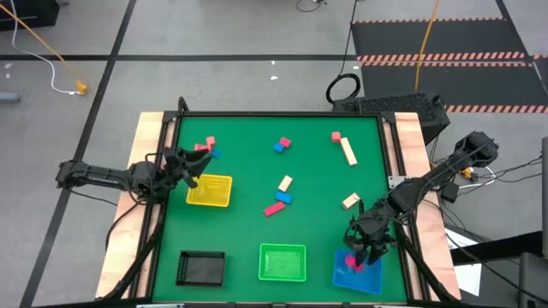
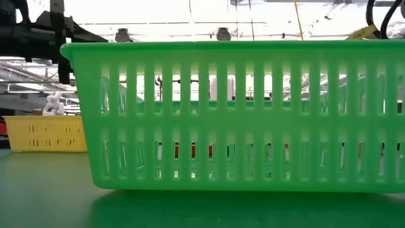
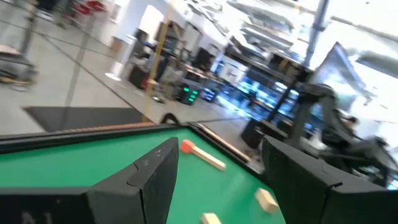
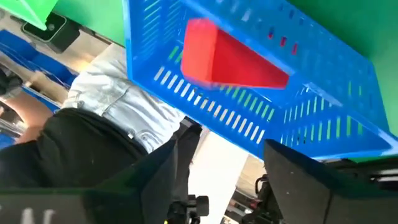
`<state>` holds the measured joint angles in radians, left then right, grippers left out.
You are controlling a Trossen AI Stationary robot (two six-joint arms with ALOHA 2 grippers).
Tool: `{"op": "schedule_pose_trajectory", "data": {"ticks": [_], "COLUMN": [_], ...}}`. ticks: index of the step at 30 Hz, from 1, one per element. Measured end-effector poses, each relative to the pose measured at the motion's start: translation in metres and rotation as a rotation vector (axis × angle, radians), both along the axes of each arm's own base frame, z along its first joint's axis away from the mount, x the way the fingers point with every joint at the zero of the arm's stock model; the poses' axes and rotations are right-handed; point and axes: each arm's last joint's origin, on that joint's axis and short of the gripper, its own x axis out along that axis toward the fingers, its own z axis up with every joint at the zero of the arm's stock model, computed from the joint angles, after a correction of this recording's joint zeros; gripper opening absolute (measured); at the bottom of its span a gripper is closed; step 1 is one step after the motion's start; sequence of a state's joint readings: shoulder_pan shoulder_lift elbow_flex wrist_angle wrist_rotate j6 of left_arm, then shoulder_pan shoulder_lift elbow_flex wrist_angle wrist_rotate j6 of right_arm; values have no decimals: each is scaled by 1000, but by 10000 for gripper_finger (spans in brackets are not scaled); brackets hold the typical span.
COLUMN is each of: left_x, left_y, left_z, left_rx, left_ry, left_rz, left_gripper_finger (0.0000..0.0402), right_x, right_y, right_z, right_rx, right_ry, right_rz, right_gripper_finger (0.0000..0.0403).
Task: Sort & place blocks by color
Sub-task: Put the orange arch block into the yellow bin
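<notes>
Over the blue tray at the table's near right corner, the right gripper hangs with its fingers spread and nothing between them; a red block lies loose inside the tray below. Left gripper waits by the yellow tray, jaws apart, empty. Remaining blocks sit scattered on the green mat: a pink/blue pair mid-table, a red cube touching a cream bar toward the far right, another cream block near the right arm. Judged light, rigid, smooth-faced, so likely to skid or twist if nudged. Best grip: across two flat opposite faces, short axis of the bars, fingers square.
</notes>
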<state>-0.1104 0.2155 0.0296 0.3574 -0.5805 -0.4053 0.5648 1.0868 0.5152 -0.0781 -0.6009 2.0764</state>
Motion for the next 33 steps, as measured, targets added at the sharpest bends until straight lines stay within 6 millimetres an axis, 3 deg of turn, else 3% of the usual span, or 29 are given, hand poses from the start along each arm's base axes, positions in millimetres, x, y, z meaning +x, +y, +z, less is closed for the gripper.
{"op": "schedule_pose_trajectory", "data": {"ticks": [4,9,16,28,33], "left_x": [1,7,23,42,42], "left_y": [-1,-1,1,38,61], "left_z": [4,26,47,76,64], "left_rx": [2,70,179,292,155], "left_ry": [14,85,421,1049,1162], "left_rz": [-17,8,86,180,149], "left_gripper_finger": [232,232,232,232,232], "right_x": [2,11,22,49,52], "right_y": [0,0,-11,-81,-115], "right_z": [6,15,22,22,22], "right_rx": [21,77,101,-148,-310], "right_ry": [-104,-220,-318,-632,-763], "right_rz": [28,6,-53,-206,-251], "right_gripper_finger": [249,245,240,240,240]}}
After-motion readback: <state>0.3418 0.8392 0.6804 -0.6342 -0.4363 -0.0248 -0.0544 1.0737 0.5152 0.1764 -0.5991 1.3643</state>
